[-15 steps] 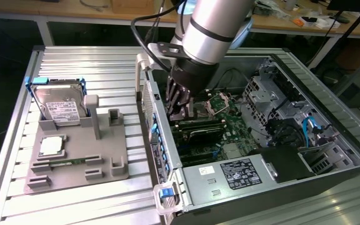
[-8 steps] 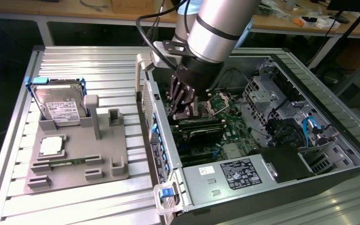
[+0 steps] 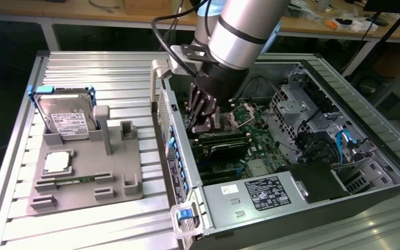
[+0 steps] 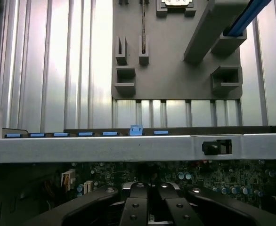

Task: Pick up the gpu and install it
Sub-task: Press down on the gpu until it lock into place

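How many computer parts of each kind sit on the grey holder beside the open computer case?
hard drive: 1
processor chip: 1
green memory stick: 1
Total: 3

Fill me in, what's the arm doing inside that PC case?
The arm's gripper is lowered into the open computer case, just above the motherboard near the expansion slots, with its fingers close together. A dark card, apparently the gpu, lies right under the gripper at the slots. On the grey holder tray outside the case, the hard drive stands in its place.
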